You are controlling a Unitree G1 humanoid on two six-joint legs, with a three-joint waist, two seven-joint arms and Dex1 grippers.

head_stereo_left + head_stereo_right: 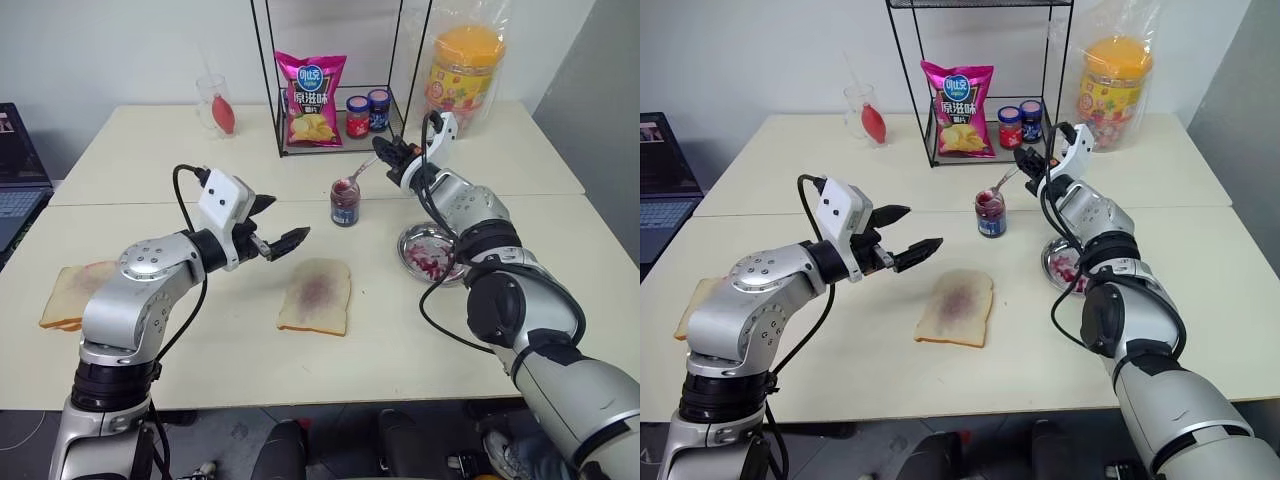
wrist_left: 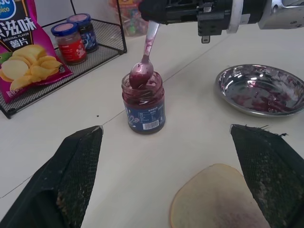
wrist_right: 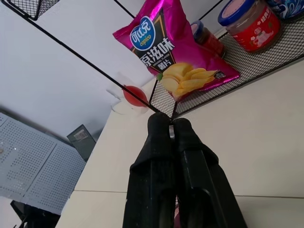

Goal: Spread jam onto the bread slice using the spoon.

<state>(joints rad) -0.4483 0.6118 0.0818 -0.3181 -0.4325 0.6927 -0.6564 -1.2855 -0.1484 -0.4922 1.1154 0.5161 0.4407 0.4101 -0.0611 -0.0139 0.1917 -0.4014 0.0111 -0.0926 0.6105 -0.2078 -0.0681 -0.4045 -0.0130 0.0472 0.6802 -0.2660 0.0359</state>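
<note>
The bread slice (image 1: 316,295) lies flat near the table's front edge, and the left gripper (image 1: 283,232) hangs wide open with nothing in it. Farther back, the right gripper (image 1: 388,157) pinches the spoon (image 2: 145,59) tight. The spoon slants down, its bowl coated with jam (image 2: 141,76) over the open jar (image 1: 345,203).

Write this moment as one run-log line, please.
right gripper: shut on spoon | spoon bowl: at jam jar mouth, coated | left gripper: open, empty | bread slice: on table, stained
</note>
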